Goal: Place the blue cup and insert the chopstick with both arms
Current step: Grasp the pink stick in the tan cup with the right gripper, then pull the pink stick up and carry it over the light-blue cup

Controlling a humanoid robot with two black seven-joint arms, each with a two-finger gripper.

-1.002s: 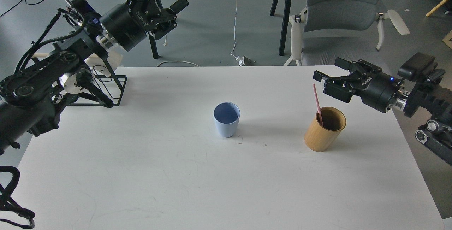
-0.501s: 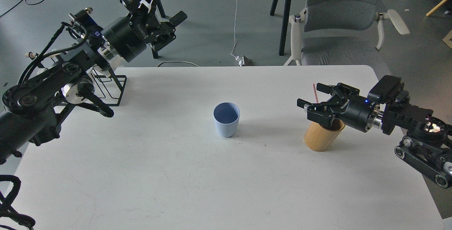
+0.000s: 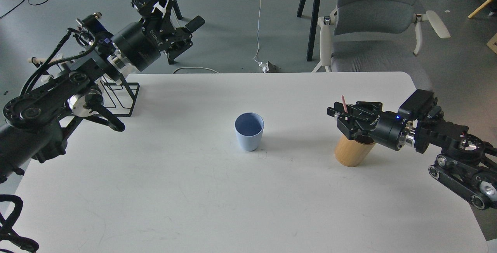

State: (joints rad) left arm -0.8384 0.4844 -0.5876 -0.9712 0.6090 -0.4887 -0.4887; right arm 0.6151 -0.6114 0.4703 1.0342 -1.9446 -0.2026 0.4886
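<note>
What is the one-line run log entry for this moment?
blue cup: upright, mid-table, empty | chopstick: in bamboo cup | right gripper: around chopstick | left gripper: raised, open

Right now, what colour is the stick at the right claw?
Pinkish-red. The stick shows best in the head view, poking up above the right claw.

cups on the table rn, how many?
2. The small pale-blue tumbler cup stands upright near the table's middle. The tan bamboo cylinder cup stands to its right, its top hidden behind the right pincer. No others in view.
</note>
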